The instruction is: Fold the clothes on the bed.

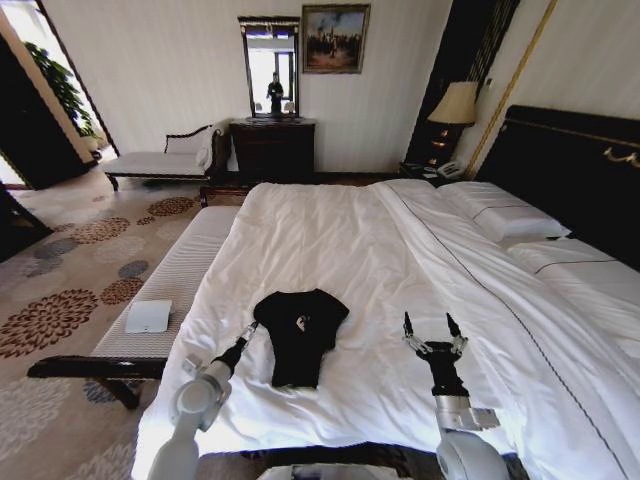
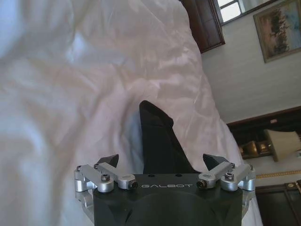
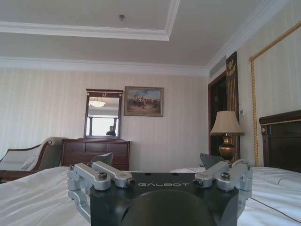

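One black short-sleeved T-shirt (image 1: 299, 333) of soft fabric lay spread out on the white duvet of the large bed (image 1: 330, 240), near its foot end. My left gripper (image 1: 247, 334) sat at the shirt's left edge, fingers spread, with dark fabric between them in the wrist view but not pinched. My right gripper (image 1: 432, 326) hovered over bare duvet, well right of the shirt, fingers spread wide and empty.
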Controlling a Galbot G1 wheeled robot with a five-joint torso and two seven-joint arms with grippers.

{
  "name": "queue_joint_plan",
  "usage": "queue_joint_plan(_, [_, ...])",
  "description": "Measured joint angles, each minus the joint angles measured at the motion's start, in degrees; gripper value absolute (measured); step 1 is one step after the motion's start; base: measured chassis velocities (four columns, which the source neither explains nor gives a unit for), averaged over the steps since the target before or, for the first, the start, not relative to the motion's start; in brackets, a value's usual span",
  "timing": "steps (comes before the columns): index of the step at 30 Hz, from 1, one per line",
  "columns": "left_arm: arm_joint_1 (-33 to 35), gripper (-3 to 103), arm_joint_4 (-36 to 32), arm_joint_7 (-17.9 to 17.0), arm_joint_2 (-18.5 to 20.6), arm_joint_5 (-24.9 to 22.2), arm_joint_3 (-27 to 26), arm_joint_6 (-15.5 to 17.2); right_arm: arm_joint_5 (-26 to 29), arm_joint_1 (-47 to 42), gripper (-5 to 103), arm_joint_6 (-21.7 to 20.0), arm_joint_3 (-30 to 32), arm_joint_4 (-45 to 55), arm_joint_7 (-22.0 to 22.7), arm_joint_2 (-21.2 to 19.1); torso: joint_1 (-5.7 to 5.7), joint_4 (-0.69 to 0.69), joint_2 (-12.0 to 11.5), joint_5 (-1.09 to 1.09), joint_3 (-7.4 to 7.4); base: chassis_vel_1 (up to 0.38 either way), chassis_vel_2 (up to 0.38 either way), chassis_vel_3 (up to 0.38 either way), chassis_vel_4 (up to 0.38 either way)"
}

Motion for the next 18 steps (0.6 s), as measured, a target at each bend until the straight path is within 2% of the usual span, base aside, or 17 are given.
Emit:
queue_joint_plan(5, [-5.14,100,6.49,2.63,-1.93,-0.59,-0.17,-2.90,-0.33,-1.03,100,0.16,0.33,-0.02,0.30,0.14,0.00,-0.03,0.00,-0.02,0.00,0.000,0.000,0.000,0.000])
queue_joint_plan(11, [-9.70,100,12.80,3.80,-3.61,0.60,0.03,-3.75,-0.43,-1.14,100,0.33,0.59,-0.26,0.59,0.61,0.00,-0.02,0.00,-0.02,0.00,0.000,0.000,0.000,0.000])
queue_joint_plan(18, [-12.88,100,16.31,4.41,-5.48,2.19,0.14,-4.37,-0.47,-1.00,100,0.41,0.51,-0.79,0.67,0.81,0.00,-0.02,0.00,-0.01,-0.01,0.000,0.000,0.000,0.000])
